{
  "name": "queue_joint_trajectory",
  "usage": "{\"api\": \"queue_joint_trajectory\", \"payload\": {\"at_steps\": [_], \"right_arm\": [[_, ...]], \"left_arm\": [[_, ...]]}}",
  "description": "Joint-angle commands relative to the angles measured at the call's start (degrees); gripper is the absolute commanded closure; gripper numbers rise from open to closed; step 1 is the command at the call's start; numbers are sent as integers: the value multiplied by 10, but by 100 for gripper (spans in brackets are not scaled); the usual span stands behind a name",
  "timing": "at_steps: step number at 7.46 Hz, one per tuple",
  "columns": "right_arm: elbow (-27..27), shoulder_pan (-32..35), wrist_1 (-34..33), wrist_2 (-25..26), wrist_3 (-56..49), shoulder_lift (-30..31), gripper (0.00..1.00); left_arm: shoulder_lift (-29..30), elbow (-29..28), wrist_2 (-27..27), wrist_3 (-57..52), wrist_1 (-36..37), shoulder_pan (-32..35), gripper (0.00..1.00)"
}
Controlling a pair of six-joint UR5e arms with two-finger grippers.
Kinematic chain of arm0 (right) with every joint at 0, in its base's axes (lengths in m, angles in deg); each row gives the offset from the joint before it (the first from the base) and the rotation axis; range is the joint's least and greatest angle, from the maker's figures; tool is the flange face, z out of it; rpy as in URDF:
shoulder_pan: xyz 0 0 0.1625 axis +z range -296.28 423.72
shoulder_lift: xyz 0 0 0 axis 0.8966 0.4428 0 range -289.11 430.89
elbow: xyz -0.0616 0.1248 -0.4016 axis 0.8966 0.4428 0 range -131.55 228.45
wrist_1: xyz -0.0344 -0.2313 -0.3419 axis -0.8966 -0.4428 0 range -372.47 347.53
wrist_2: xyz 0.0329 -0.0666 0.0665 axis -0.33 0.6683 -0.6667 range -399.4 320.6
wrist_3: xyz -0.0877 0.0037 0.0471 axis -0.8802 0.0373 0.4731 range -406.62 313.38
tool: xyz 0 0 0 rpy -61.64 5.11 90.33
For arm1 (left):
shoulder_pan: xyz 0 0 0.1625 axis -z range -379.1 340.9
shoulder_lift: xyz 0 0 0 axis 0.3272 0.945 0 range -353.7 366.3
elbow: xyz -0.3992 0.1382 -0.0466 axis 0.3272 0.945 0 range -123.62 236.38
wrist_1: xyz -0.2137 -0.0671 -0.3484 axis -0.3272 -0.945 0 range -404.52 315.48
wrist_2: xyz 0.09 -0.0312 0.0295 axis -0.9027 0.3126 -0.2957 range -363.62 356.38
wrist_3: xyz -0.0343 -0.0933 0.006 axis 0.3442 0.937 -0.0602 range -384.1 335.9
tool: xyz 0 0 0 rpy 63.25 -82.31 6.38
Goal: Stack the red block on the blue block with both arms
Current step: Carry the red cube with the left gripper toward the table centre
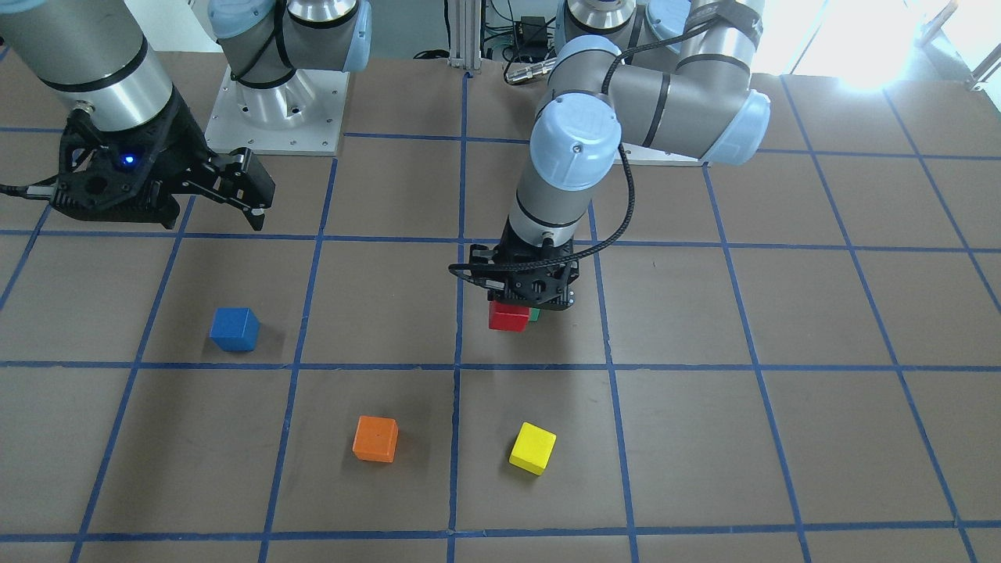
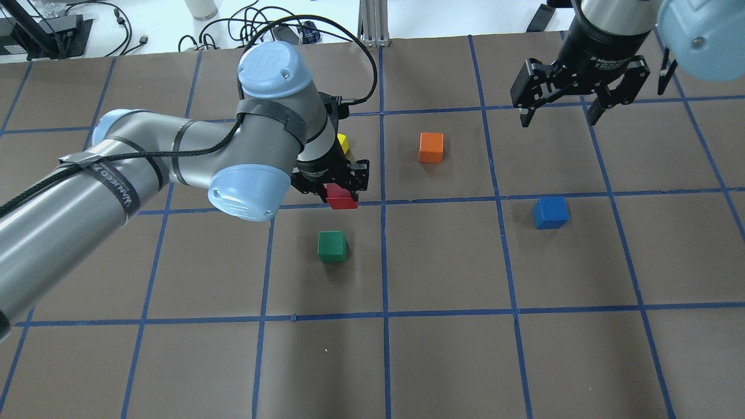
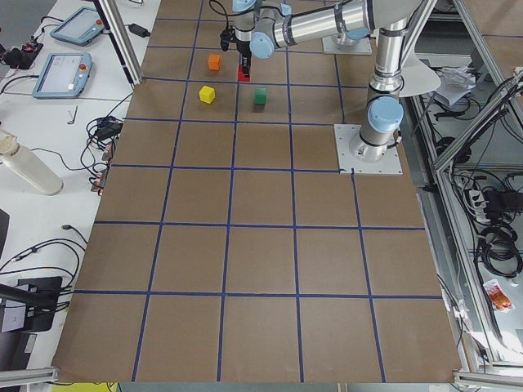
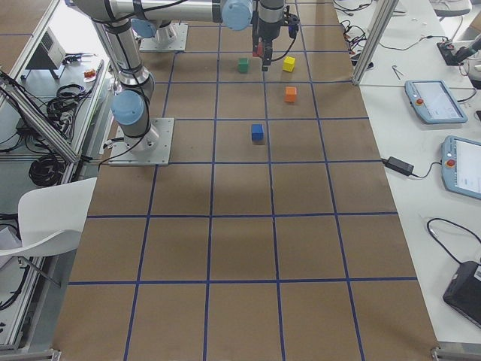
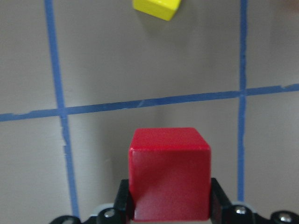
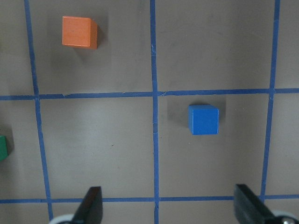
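Holds red block (image 5: 169, 172) clenched in left end effector (image 2: 337, 189), seemingly above table (image 2: 442, 262), well apart from blue block (image 2: 550, 212) near released right end effector (image 2: 561, 110). Looks light, rigid, matte; best gripped on opposite flat faces.

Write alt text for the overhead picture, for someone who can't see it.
The left gripper holds a red block near the middle of a brown table with blue grid lines. The right gripper hangs open at the far right, beyond a blue block. A green block, an orange block and a half-hidden yellow block lie nearby.
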Motion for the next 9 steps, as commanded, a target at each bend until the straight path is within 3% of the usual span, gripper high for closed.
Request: {"api": "queue_joint_trajectory", "payload": {"at_steps": [1,4,5,6,8,9], "right_arm": [[-1,-1,0,0,0,0,0],[-1,-1,0,0,0,0,0],[0,0,0,1,0,0,0],[-1,0,0,0,0,0,0],[-2,0,0,-1,0,0,0],[-3,0,0,-5,1,0,0]], "left_arm": [[45,-5,-1,47,56,41,100],[109,-45,-30,80,63,85,100],[112,-47,-37,80,63,94,76],[116,-44,-64,83,63,97,30],[105,-49,-62,88,63,96,1],[87,-57,-64,90,56,88,0]]}}
